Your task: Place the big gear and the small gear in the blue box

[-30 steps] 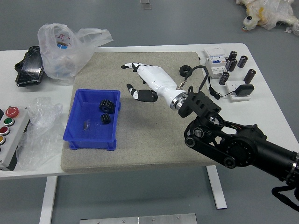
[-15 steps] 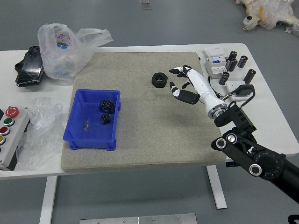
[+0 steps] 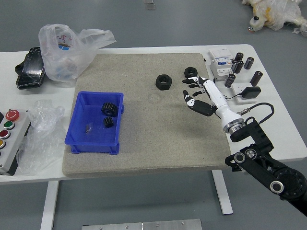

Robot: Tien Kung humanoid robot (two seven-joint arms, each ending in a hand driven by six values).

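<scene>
Inside the blue plastic box (image 3: 86, 108), the big black toothed gear (image 3: 110, 109) and small black gear (image 3: 109, 122) seem stiff, best held by their rims. Right of it, the black-and-white right hand (image 3: 214, 97) is half open, empty.

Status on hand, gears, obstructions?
Right hand open, empty, over the mat. Big gear and small gear both in blue box. Nothing over the box.

Box (image 3: 98, 137) was blue | big gear (image 3: 110, 109), small gear (image 3: 108, 122) were black | mat (image 3: 168, 139) was greyish beige | right hand (image 3: 213, 97) was black-and-white
</scene>
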